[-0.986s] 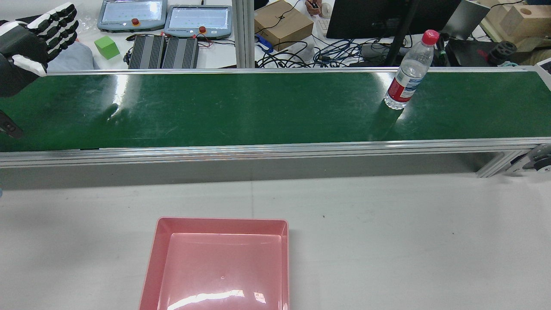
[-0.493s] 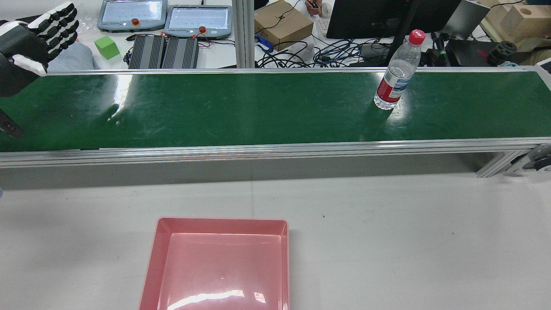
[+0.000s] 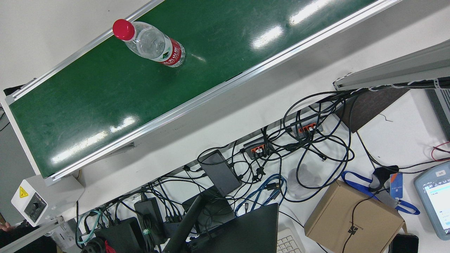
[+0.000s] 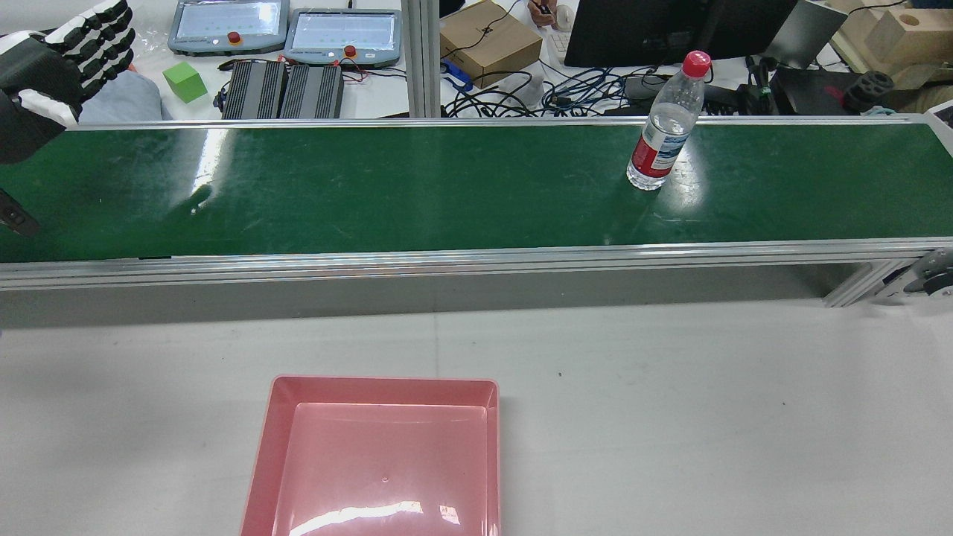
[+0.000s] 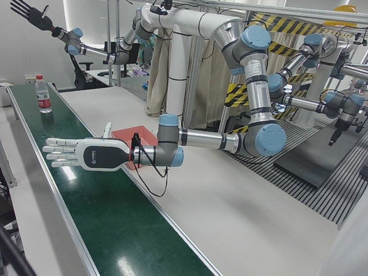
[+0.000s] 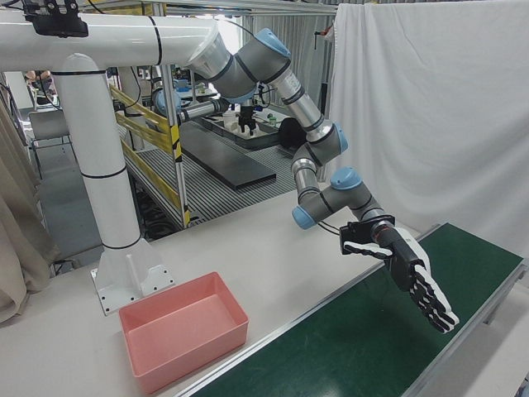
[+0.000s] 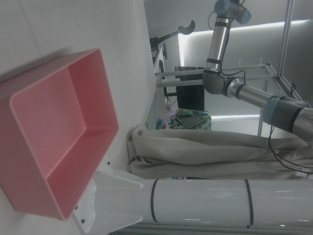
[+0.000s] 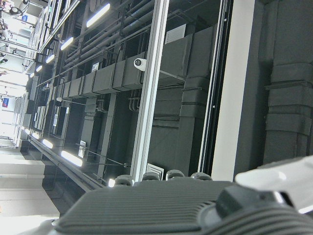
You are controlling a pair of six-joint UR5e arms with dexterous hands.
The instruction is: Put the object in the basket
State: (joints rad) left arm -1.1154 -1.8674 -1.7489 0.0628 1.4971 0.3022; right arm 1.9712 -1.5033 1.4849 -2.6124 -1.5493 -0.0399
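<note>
A clear water bottle point(image 4: 665, 126) with a red cap and red label stands upright on the green conveyor belt point(image 4: 417, 186), right of centre; it also shows as the bottle point(image 3: 151, 44) and, far off, the bottle point(image 5: 42, 95). The empty pink basket point(image 4: 380, 461) sits on the grey table in front of the belt. My left hand point(image 4: 56, 63) hovers over the belt's left end, open with fingers straight, far from the bottle; the same left hand point(image 5: 80, 154) point(image 6: 413, 277) holds nothing. My right hand point(image 5: 26, 10) is raised high, fingers spread and empty.
Behind the belt lie two teach pendants point(image 4: 227, 22), a green cube point(image 4: 184, 80), a cardboard box point(image 4: 488, 41), a monitor and tangled cables. Aluminium rails edge the belt. A white pedestal point(image 6: 107, 207) stands behind the basket point(image 6: 183, 331).
The bottle has travelled left along the belt, staying upright. My left hand has risen slightly at the belt's left end.
</note>
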